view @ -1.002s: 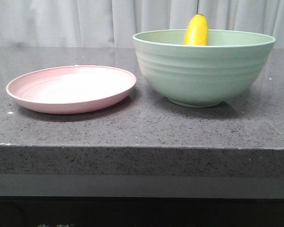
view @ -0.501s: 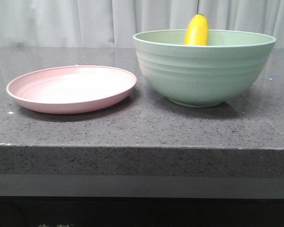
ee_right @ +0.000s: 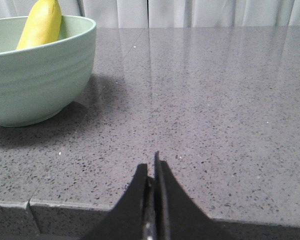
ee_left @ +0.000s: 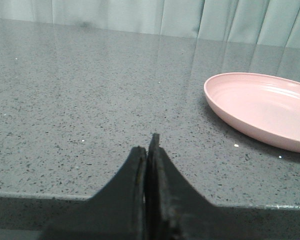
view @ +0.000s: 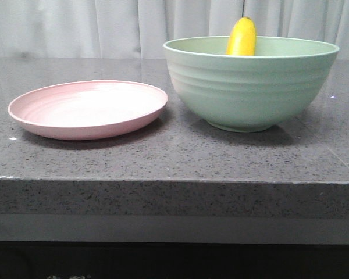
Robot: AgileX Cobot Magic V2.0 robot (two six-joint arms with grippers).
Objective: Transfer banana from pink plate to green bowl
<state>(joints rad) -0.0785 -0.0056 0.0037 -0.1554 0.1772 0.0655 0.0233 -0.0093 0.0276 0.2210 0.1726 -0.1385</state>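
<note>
The yellow banana (view: pixel 241 37) stands tilted inside the pale green bowl (view: pixel 250 87) on the right of the counter, its top end above the rim. It also shows in the right wrist view (ee_right: pixel 40 25), inside the bowl (ee_right: pixel 35 75). The pink plate (view: pixel 88 108) lies bare to the bowl's left; it also shows in the left wrist view (ee_left: pixel 265 107). My left gripper (ee_left: pixel 147 145) is shut and holds nothing, near the counter's front edge, away from the plate. My right gripper (ee_right: pixel 151 162) is shut and holds nothing, near the front edge, apart from the bowl. Neither gripper shows in the front view.
The dark speckled stone counter (view: pixel 174 157) has a front edge just below the grippers (ee_left: pixel 50 195). A pale curtain (view: pixel 104 23) hangs behind the counter.
</note>
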